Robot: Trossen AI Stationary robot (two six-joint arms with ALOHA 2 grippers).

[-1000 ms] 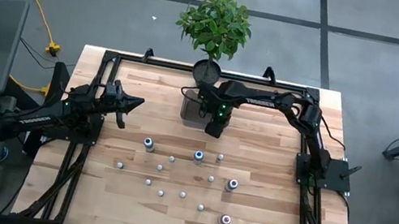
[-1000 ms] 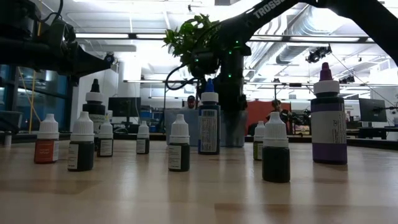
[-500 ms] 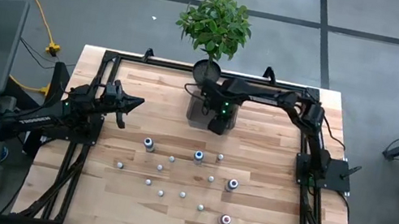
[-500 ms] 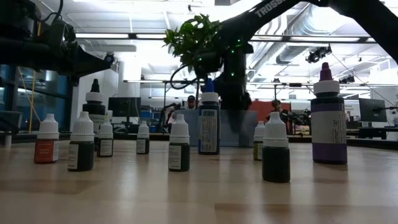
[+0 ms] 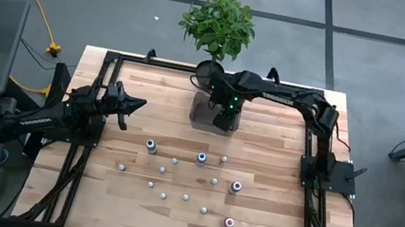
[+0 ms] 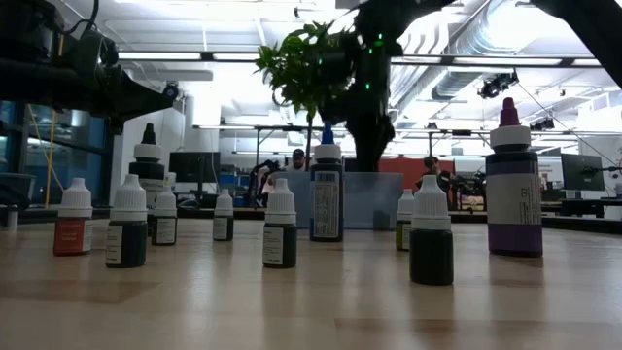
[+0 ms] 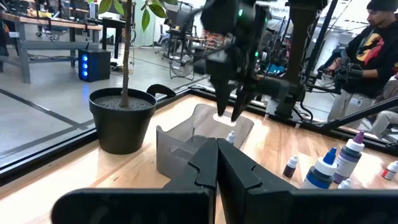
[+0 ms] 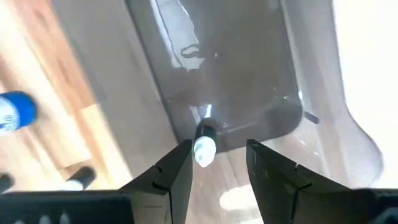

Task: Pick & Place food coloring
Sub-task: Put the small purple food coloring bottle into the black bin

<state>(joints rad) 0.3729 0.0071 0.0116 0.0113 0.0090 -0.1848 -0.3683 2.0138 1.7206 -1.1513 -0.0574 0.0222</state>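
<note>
Your right gripper (image 8: pixel 217 155) hangs over the clear bin (image 5: pixel 204 114) with fingers spread; one small bottle (image 8: pixel 204 142) lies inside it. Other bottles (image 5: pixel 200 157) stand mid-table. Your left gripper (image 5: pixel 137 104) waits pressed together, at left.

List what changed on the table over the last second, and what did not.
The right gripper rose over the clear bin and opened, with a white-capped bottle now loose between its fingers above the bin floor. The left gripper stayed shut at the table's left, and the bottles standing on the table kept their places.
</note>
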